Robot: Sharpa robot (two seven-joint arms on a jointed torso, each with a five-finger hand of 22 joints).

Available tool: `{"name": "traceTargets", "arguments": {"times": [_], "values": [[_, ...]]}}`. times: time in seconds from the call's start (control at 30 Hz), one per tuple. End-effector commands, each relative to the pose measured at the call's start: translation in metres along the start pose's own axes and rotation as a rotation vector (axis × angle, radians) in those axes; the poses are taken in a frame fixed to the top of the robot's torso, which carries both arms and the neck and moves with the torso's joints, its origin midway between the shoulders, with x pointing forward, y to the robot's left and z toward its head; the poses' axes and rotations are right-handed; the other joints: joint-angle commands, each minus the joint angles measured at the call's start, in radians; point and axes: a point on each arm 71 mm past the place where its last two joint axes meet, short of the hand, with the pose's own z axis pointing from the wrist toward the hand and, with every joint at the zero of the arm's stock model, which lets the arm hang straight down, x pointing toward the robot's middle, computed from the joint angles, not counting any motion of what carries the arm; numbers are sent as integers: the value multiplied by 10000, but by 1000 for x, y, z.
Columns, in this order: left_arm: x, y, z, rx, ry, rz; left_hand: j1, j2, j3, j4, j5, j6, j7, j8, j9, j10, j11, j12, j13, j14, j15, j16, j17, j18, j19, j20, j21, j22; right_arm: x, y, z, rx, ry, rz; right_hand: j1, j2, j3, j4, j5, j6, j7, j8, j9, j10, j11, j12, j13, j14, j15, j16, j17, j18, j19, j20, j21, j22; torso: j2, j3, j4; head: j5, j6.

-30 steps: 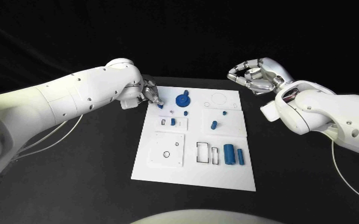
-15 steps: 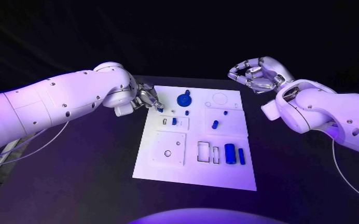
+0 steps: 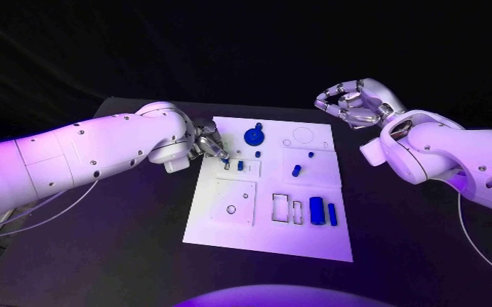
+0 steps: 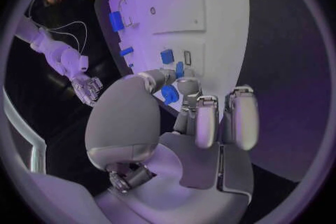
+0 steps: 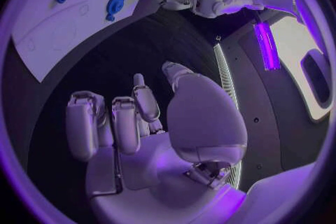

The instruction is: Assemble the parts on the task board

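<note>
We hold a small blue part pinched in the fingertips of our left hand, just off the task board at its far left edge, close to the small slot with a blue insert. Our right hand hangs beyond the board's far right corner, well above the tabletop, fingers curled in with nothing between them.

To seat the pinched part well, we judge that we should bring it over its socket before lowering, keep it square to the board, and ease it down rather than push, since the pinch is light and the piece could twist or slip out. Which socket it belongs to we cannot tell from here; the nearest openings are the ones beside the slot.

The board is a white rectangular plate lying flat, longer toward us. Near its far edge, right of our left hand, sits a round blue gear-like part, with an empty ring outline further right. A short blue peg stands near the board's middle. Toward its near right part, a broad blue block and a slimmer blue bar lie side by side, next to two empty rectangular outlines.
</note>
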Motion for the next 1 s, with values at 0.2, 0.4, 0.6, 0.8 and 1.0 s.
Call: {"name": "traceTargets", "arguments": {"times": [0.2, 0.4, 0.6, 0.8, 1.0], "values": [[7, -7, 2, 129, -471, 812, -124, 40, 1601, -1533, 90, 155, -59, 94, 700, 223, -3, 326, 363, 973, -96, 30, 2395, -63, 161, -54, 62, 469, 2, 0, 0, -132, 175, -30, 134, -5, -79, -3, 41, -67, -9, 53, -10, -13, -71, 36, -15, 623, -74, -52, 926, 123, 118, -43, -65, 1581, 10, 8, -23, 16, -53], [10, -10, 4, 81, -369, 1166, -132, 36, 1604, -1533, 94, 162, -62, 101, 705, 225, -6, 334, 373, 975, -98, 32, 2399, -63, 160, -55, 61, 467, 2, 1, 0, -141, 187, -25, 134, -5, -79, -3, 41, -67, -9, 53, -10, -13, -71, 36, -15, 623, -74, -52, 926, 123, 118, -43, -65, 1581, 11, 6, -19, 12, -72], [12, -10, 5, -21, -260, 1433, -159, 30, 1613, -1529, 102, 183, -74, 123, 719, 243, -14, 379, 429, 974, -105, 31, 2396, -63, 160, -58, 61, 467, 2, 1, 0, -143, 190, -24, 134, -5, -79, -3, 41, -67, -9, 53, -10, -13, -71, 36, -15, 623, -74, -52, 926, 123, 118, -43, -65, 1581, 2, 9, -21, 6, -90], [12, -9, 6, -105, -194, 1675, -176, 24, 1631, -1534, 122, 199, -85, 144, 735, 240, -24, 379, 429, 972, -113, 28, 2390, -62, 158, -61, 58, 462, 2, 1, -1, -146, 186, -23, 134, -5, -79, -3, 41, -67, -9, 53, -10, -13, -71, 36, -15, 623, -74, -52, 926, 123, 118, -43, -65, 1581, 3, 10, -9, -6, -107], [12, -8, 6, -183, -155, 1876, -187, 20, 1642, -1537, 139, 204, -91, 155, 745, 241, -29, 385, 436, 973, -117, 29, 2392, -64, 161, -64, 63, 472, 2, 1, -1, -152, 186, -22, 134, -5, -79, -3, 41, -67, -9, 53, -10, -13, -71, 36, -15, 623, -74, -52, 926, 123, 118, -43, -65, 1581, 0, 9, -15, 0, -127]]}}
